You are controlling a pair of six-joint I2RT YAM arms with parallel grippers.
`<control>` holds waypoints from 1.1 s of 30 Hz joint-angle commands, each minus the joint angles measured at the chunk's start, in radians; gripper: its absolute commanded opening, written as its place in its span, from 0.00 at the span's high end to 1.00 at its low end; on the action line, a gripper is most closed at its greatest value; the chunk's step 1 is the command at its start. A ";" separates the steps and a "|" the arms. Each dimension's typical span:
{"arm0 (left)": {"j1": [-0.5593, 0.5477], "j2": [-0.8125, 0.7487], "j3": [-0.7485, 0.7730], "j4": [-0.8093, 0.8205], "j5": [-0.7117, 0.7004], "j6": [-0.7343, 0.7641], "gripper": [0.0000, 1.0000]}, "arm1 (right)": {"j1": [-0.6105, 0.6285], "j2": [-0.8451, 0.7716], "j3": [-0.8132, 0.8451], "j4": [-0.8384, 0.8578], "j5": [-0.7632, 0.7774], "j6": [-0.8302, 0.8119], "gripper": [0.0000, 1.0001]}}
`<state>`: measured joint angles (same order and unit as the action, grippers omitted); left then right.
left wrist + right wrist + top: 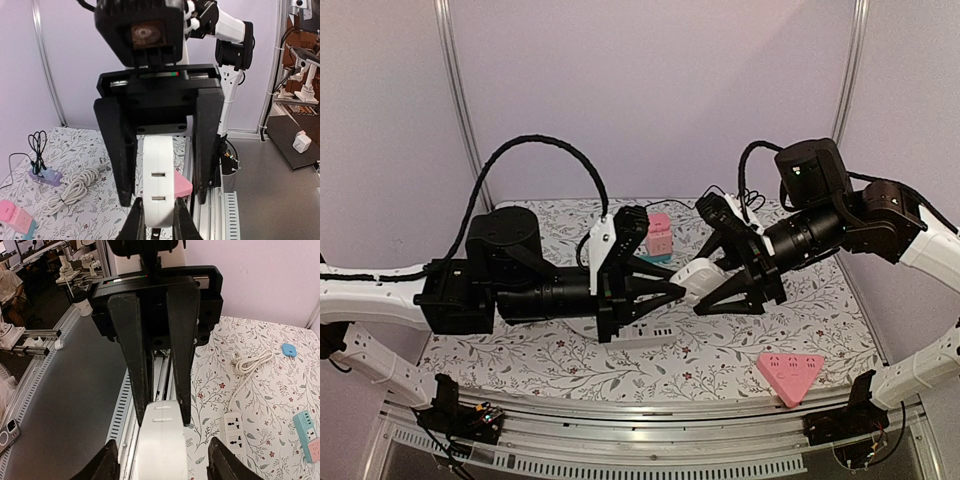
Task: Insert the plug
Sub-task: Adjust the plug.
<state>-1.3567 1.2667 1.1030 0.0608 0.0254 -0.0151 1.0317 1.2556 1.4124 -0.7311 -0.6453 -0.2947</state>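
Left wrist: left fingers (134, 224) clamp white plug (159, 185). Right wrist: right fingers (107, 467) spread.

Opposed wrist close-ups sharing white adapter (159, 185)

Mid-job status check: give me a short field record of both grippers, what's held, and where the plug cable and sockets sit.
left gripper: shut on the white socket block, which is held up off the table
right gripper: open, fingers on either side of the block with a gap on each side
white cable with plug: coiled on the table, untouched
white power strip: flat on the table beneath the grippers
pink triangular socket: near edge, right side
plug inserted: not yet
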 commanded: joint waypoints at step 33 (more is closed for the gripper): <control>0.025 -0.138 -0.231 0.329 -0.046 0.020 1.00 | 0.004 -0.079 -0.169 0.476 0.003 0.430 1.00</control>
<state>-1.3331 1.1130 0.8516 0.4564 0.0093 -0.0498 1.0351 1.1866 1.2182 -0.2661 -0.6582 0.0692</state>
